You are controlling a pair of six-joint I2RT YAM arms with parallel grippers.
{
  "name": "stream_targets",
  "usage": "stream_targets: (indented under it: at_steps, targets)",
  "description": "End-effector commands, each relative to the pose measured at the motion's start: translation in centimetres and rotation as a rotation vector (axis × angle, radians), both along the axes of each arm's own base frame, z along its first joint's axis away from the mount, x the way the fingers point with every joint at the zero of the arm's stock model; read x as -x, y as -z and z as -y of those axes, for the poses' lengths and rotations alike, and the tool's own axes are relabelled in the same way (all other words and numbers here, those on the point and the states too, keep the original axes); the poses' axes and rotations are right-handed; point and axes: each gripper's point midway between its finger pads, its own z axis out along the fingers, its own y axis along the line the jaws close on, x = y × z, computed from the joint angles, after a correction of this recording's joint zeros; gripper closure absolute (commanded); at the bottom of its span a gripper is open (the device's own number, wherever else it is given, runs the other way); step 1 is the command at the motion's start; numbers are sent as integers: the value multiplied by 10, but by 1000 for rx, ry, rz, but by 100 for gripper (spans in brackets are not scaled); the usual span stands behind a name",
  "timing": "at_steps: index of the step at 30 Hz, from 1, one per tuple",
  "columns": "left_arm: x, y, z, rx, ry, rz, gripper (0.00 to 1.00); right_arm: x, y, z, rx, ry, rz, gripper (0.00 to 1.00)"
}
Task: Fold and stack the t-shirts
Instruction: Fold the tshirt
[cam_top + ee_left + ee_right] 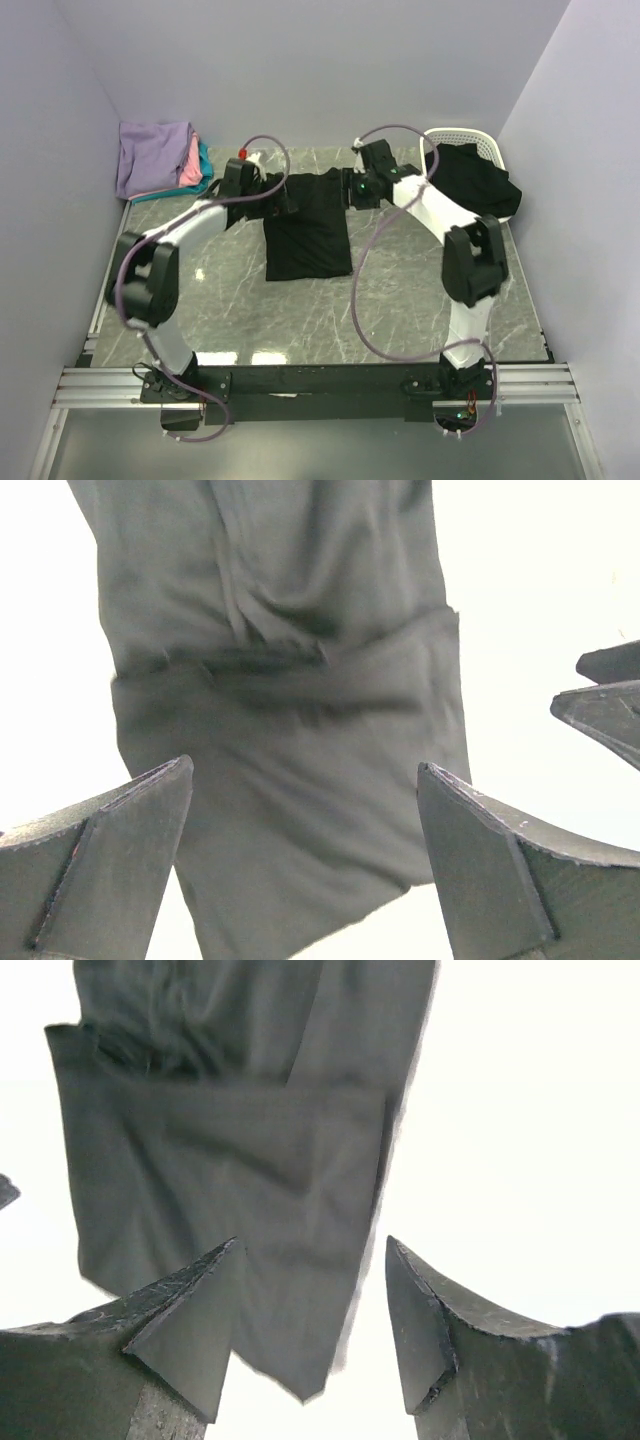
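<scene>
A black t-shirt [308, 235] lies partly folded at the middle back of the table. My left gripper [277, 196] hovers at its upper left corner and my right gripper [347, 188] at its upper right corner. In the left wrist view the gripper [305, 780] is open and empty, with the shirt [290, 700] lying below it. In the right wrist view the gripper [312, 1250] is open and empty over the shirt's [230, 1170] corner. More black shirts [478, 180] spill from the basket. A folded stack of lavender [152, 155], pink [190, 168] and teal shirts sits at the back left.
The white perforated basket [470, 135] stands at the back right corner. The table [300, 310] is grey marble, walled on three sides. The right gripper's fingers [610, 700] show at the right edge of the left wrist view.
</scene>
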Motion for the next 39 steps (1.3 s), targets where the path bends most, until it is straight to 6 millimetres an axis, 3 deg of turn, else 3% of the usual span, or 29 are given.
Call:
stream_targets:
  at_steps: [1, 2, 3, 5, 6, 12, 17, 25, 29, 32, 39]
  targets:
    - [47, -3, 2, 62, -3, -2, 1, 49, 16, 22, 32, 3, -53, 36]
    - [55, 1, 2, 71, 3, -9, 1, 58, 11, 23, 19, -3, -44, 36]
    - [72, 18, 0, 71, 5, -51, 1, 74, 25, 24, 7, -18, -81, 36]
    - [87, 20, 4, 75, 13, -46, 1, 86, 22, 23, -34, -24, -72, 36]
    - [99, 35, 0, 59, 3, -76, 1, 100, 34, 25, -39, -29, -107, 36]
    - [134, 65, -8, 55, -34, -116, 1, 130, 48, 21, -115, -50, -136, 36]
    - [141, 69, -18, 43, -73, -115, 1, 139, 48, 10, -193, -75, -157, 36]
    - [140, 68, -18, 41, -74, -112, 1, 138, 59, 0, -240, -82, -193, 37]
    - [140, 67, -17, 46, -71, -103, 0, 143, 53, 0, -257, -90, -172, 37]
    - [138, 63, -13, 64, -63, -90, 1, 140, 54, -2, -261, -95, -183, 36]
    - [134, 76, 1, 104, -22, -122, 0, 139, 73, -10, -294, -99, -228, 40]
